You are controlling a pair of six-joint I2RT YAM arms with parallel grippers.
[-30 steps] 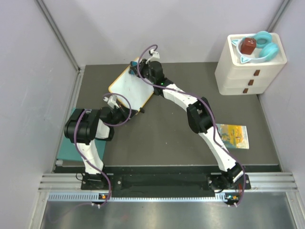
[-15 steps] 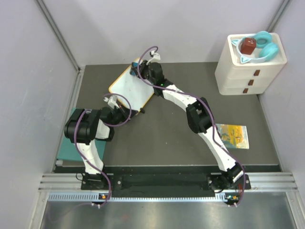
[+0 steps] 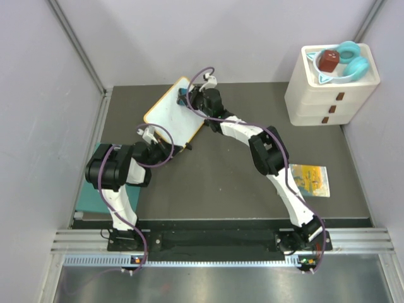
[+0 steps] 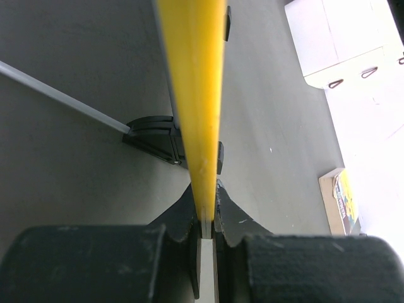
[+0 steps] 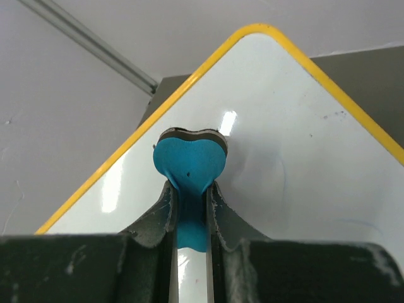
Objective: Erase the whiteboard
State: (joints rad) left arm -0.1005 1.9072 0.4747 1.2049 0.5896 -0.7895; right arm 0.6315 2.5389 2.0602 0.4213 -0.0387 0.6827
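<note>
Teal mat: a flat mat (image 3: 84, 201) lies at the lower left of the top view, partly under the left arm (image 3: 117, 180).
Left jaws: closed on the near edge of the whiteboard. In the left wrist view the yellow-orange rim (image 4: 192, 95) runs straight up from between the two black fingers.
Whiteboard: it sits left of centre in the upper part of the top view (image 3: 169, 118), turned diagonally on the dark table (image 3: 227, 183). One black foot (image 4: 158, 136) stands on the table just beside the held edge.
Board face: in the right wrist view the white face (image 5: 284, 170) carries faint bluish traces, and the rounded corner points to the top of the frame.
Right jaws: closed on a blue eraser (image 5: 189, 158) that has a heart shape. Its pad lies against the white face near that far corner.
Right arm: it reaches (image 3: 271, 158) from the lower right up to the board.
Box: a colourful cardboard box lies flat at the right, well apart from the board.
Drawers: a white drawer unit (image 3: 328, 101) stands in the upper right. On top are teal headphones (image 3: 353, 60) and a dark red thing (image 3: 328, 61).
</note>
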